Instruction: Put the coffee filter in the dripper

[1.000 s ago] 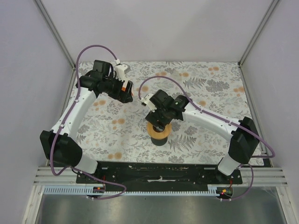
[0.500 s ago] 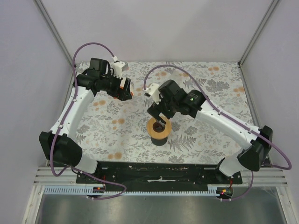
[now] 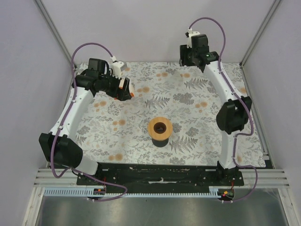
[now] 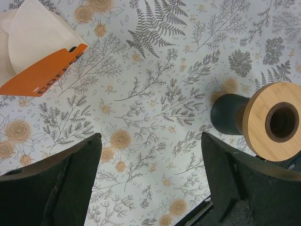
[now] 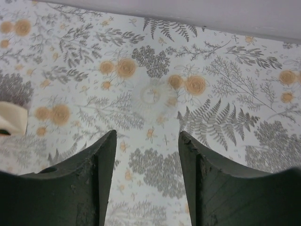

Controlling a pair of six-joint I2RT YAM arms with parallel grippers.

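Observation:
The dripper (image 3: 160,129), with a tan rim, a dark centre hole and a black base, stands at the table's middle; it also shows in the left wrist view (image 4: 274,122). No paper lies in it. White paper coffee filters (image 4: 35,35) stick out of the orange pack marked COFFEE (image 4: 44,75). My left gripper (image 3: 123,92) hovers at the back left, open and empty (image 4: 150,141). My right gripper (image 3: 186,59) is high at the back edge, open and empty (image 5: 146,136).
A floral cloth (image 3: 197,108) covers the table. Metal frame posts and pale walls stand at the back and sides. A cream paper edge (image 5: 11,120) shows at the left of the right wrist view.
My right arm has lifted off the dripper and swung far to the back right. My left gripper has shifted slightly toward the back left.

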